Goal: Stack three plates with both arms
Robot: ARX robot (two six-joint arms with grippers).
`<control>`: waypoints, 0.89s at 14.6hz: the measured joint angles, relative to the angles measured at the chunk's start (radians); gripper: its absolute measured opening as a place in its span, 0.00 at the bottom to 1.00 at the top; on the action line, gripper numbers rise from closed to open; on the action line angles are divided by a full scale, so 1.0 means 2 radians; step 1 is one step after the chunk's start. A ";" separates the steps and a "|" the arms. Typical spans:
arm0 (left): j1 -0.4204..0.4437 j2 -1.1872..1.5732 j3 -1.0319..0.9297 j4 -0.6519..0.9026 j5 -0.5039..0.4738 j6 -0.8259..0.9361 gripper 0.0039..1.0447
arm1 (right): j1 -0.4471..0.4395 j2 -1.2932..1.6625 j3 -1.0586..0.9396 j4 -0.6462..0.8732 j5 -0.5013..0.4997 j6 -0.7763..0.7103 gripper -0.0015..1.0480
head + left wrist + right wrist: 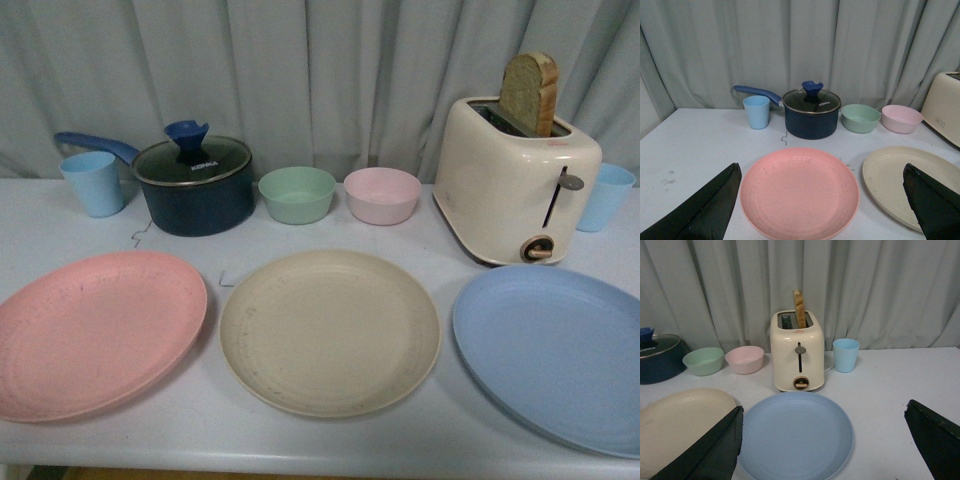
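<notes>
Has the pink plate (800, 192) flat on the table (200, 435), between the wide-spread, empty fingers of the left gripper (821, 170), with the beige plate (330, 330) partly behind one finger. Has the blue plate (795, 435) likewise between the spread, empty fingers of the right gripper (824, 407), toaster (797, 352) just beyond.

- The worktop (330, 235) is pale and plain, set against a grey curtain.
- Three plates lie flat in a front row, apart from one another: pink plate (95, 330) at the left, beige plate (330, 332) in the middle, blue plate (555, 350) at the right.
- The back row runs from left to right: blue cup (93, 182), dark pot (196, 190) just beside it, green bowl (297, 194), pink bowl (382, 195), cream toaster (515, 180), second cup (605, 197).
- The two bowls stand close together, upright.
- The toaster stands just behind the blue plate.
</notes>
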 joint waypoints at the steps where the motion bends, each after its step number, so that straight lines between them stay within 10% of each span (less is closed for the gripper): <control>1: 0.000 0.000 0.000 0.000 0.000 0.000 0.94 | 0.000 0.000 0.000 0.000 0.000 0.000 0.94; 12: 0.000 0.000 0.000 0.000 0.000 0.000 0.94 | 0.000 0.000 0.000 0.000 0.000 0.000 0.94; 13: -0.019 0.025 0.027 -0.083 -0.053 -0.017 0.94 | 0.000 0.000 0.000 0.000 0.000 0.000 0.94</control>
